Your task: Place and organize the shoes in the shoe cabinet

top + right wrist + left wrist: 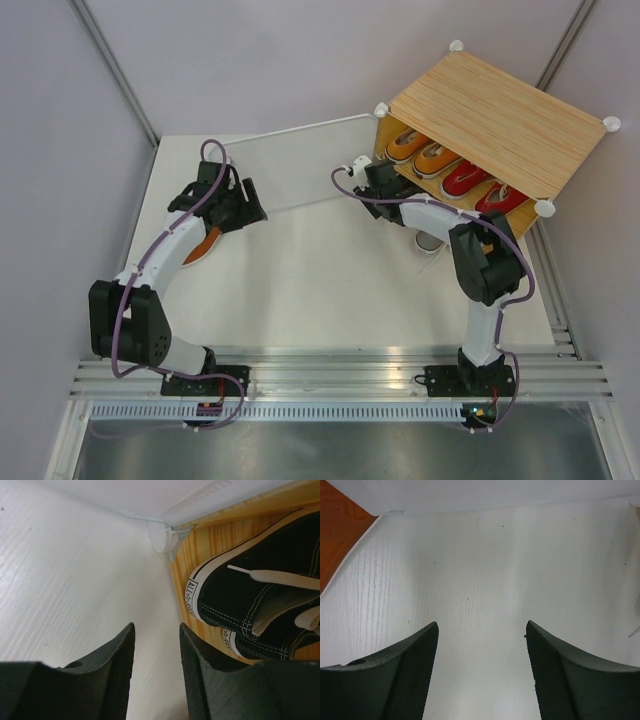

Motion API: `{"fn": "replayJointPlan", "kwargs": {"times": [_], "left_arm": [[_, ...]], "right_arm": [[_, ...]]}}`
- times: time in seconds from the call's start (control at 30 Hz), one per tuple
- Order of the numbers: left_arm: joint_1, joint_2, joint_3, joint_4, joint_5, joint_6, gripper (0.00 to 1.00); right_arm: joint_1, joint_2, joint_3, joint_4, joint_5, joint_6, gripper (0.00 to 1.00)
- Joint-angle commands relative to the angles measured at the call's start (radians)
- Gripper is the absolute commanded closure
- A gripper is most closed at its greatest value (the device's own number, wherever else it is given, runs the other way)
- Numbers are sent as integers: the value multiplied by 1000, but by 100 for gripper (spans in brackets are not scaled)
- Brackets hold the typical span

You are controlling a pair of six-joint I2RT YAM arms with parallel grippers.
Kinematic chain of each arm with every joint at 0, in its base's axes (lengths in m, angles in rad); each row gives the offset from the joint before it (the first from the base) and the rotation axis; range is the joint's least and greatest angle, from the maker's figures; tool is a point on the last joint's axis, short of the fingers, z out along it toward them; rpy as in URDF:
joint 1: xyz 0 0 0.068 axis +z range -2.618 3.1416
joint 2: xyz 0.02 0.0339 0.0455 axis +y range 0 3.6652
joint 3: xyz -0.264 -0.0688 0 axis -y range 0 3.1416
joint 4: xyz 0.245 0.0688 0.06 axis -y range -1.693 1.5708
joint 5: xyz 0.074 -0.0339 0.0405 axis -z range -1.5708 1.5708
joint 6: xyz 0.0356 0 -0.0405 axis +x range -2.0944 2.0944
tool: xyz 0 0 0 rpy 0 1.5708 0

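The shoe cabinet (500,120) stands at the back right, its frosted door (300,165) swung open to the left. Two orange shoes (420,152) and two red shoes (480,187) sit on its upper shelf. In the right wrist view, two black shoes (250,585) lie on the wooden lower shelf (186,575). My right gripper (360,176) (156,626) is open and holds nothing, just left of the cabinet's front corner. My left gripper (250,205) (482,625) is open over bare table. A shoe with its orange-brown sole up (205,245) (340,530) lies beside it.
A grey shoe (430,243) lies on the table in front of the cabinet, partly hidden under my right arm. A white corner knob (161,537) sits at the cabinet's lower front corner. Grey walls close in the table at the back and on both sides.
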Motion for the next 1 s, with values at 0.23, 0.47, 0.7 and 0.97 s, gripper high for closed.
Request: {"fn": "replayJointPlan", "kwargs": {"times": [0.23,0.47,0.7,0.97], "left_arm": [[10,-32,-2,0,-5,20,25],[10,-37,-3,0,-9,20,25],[10,-38,-5,2,-15,21,25],[10,-43,-6,-1,-15,21,25]], "right_arm": [[-48,90,60,67,-27,3,54],[-66,110,53,142,48,19,54],[-76,104,29,266,226,40,51],[-77,117,48,288,343,66,50]]}}
